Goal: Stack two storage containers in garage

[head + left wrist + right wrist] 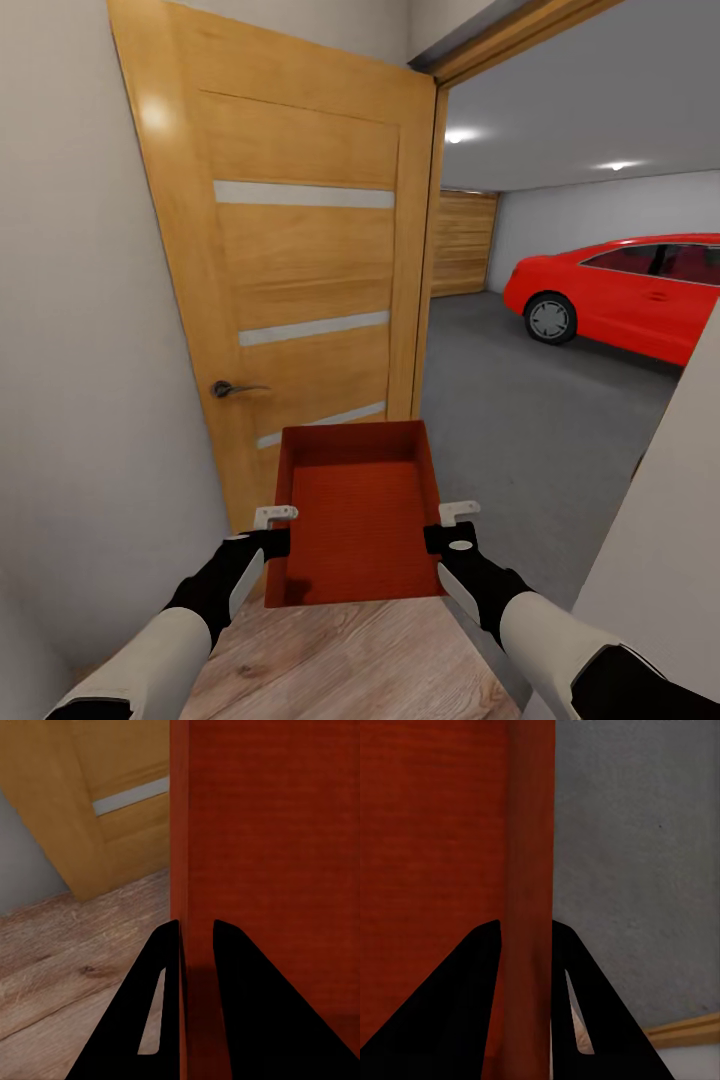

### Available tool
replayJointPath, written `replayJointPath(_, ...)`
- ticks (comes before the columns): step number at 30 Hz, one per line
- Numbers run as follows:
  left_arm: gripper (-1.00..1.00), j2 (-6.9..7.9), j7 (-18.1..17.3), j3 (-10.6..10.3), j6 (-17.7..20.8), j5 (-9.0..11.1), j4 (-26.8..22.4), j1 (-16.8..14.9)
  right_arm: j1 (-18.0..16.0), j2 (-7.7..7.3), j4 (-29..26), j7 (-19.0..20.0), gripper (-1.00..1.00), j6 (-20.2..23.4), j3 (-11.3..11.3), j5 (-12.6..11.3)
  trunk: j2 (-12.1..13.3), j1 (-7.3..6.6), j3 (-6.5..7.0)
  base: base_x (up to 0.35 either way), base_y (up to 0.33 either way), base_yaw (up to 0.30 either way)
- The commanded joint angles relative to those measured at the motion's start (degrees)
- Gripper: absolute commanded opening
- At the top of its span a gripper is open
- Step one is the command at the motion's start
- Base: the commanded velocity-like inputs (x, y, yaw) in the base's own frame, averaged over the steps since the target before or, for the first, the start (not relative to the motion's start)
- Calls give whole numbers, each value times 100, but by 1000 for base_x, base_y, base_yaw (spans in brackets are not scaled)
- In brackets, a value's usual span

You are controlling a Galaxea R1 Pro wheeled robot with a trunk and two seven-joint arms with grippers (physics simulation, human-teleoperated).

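Orange-red storage container (357, 515), open top, ribbed base, held level in the air at the doorway, over the seam where the light wood plank flooring (350, 660) meets the dark grey concrete floor (540, 420) of the garage. Left gripper (278, 530) is clamped on the bin's left wall, one finger inside and one outside, and the right gripper (448, 525) grips the right wall the same way; the wrist views show each wall pinched between the dark fingers (169, 997) (472, 1012). Beyond: wooden door (300, 270) swung open against the beige wall on the left, red car (630, 290) parked well off in the garage, wood-panelled garage door (463, 243) at the back.
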Motion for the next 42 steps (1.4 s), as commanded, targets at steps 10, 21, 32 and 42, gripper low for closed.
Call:
replayJointPath(10,-100,0,57,-133,24,94,-8,3,-8,-5,-1,-56,-100,41,56,-38,-8,3,-6,0,0,0)
replayJointPath(21,-100,0,57,-133,27,96,0,3,-8,-5,-1,-56,-100,41,50,-40,-8,3,-6,0,0,-94)
replayJointPath(32,-100,0,57,-133,26,96,0,3,-8,-5,-1,-56,-100,50,52,-41,-8,3,-6,0,0,-241)
replayJointPath(42,-100,0,57,-133,27,96,0,3,-8,-5,0,-56,-100,50,55,-41,-8,3,-6,0,0,-244)
